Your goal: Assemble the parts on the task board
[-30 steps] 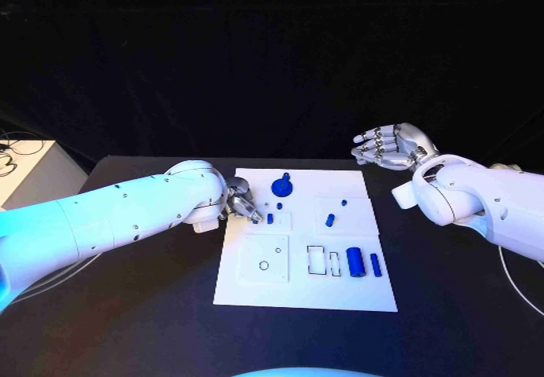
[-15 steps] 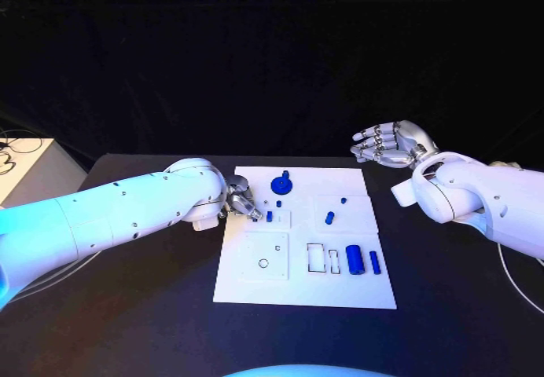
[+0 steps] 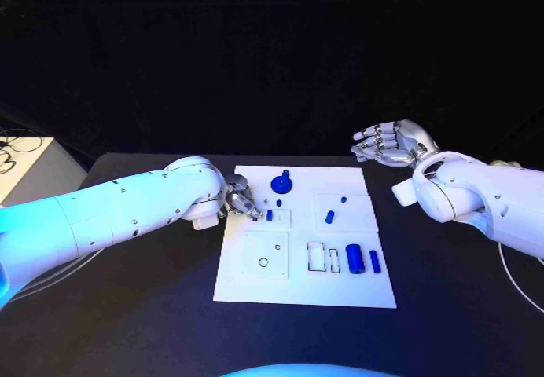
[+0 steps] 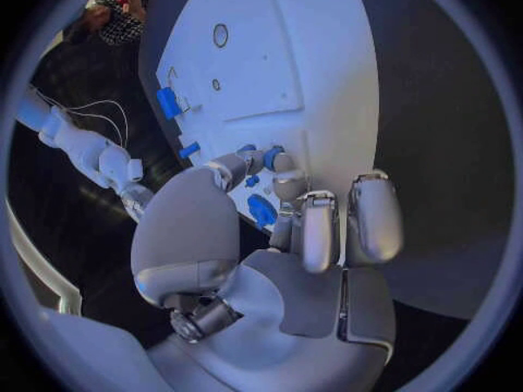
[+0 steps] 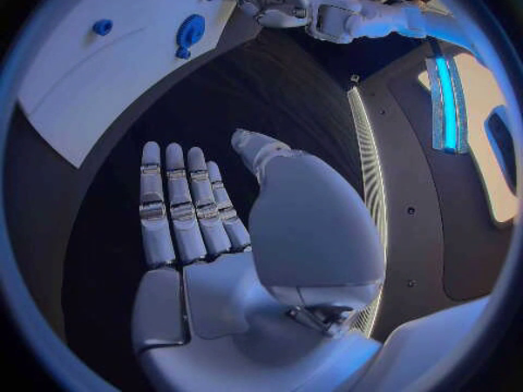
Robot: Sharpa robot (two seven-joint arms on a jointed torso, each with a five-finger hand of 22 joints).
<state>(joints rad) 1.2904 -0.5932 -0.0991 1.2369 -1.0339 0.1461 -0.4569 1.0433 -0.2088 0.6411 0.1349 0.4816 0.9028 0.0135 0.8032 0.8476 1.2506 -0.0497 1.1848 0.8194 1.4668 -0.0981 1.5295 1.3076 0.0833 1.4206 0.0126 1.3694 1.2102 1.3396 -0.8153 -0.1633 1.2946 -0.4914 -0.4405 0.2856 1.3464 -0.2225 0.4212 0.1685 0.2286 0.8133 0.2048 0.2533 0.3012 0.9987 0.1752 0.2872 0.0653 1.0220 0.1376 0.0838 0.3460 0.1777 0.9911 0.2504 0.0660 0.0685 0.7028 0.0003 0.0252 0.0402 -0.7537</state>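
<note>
The left hand [image 3: 241,199] sits at the left edge of the white task board [image 3: 255,287], over the board's upper left part. In the left wrist view its fingertips [image 4: 286,165] come together around a small blue peg [image 4: 271,157], pinched between the thumb and a finger just above the board's surface; the other fingers are curled beside it. Just right of the hand, close to its fingertips, one more small blue peg stands on a raised square of the board, with another just beyond it. A little past the hand, toward the far edge, lies the round blue disc with a stub [image 3: 281,184]. Nearer the robot than the hand is a raised white plate with a small ring-shaped hole [image 3: 264,263].

Further right on the board, another small blue piece [image 3: 330,217] stands on a second raised square, with a tiny blue dot [image 3: 343,199] near it. Below these are two empty rectangular slots [image 3: 316,257], then a thick blue cylinder [image 3: 356,258] and a thin blue bar [image 3: 375,261] lying side by side, just apart.

The right hand [image 3: 387,144] hangs well apart from the board, beyond its far right corner, above the black table [image 3: 136,314]. Its fingers [image 5: 179,200] are stretched out straight, side by side, the thumb apart, with nothing in it. Nothing lies between this hand and the board.
</note>
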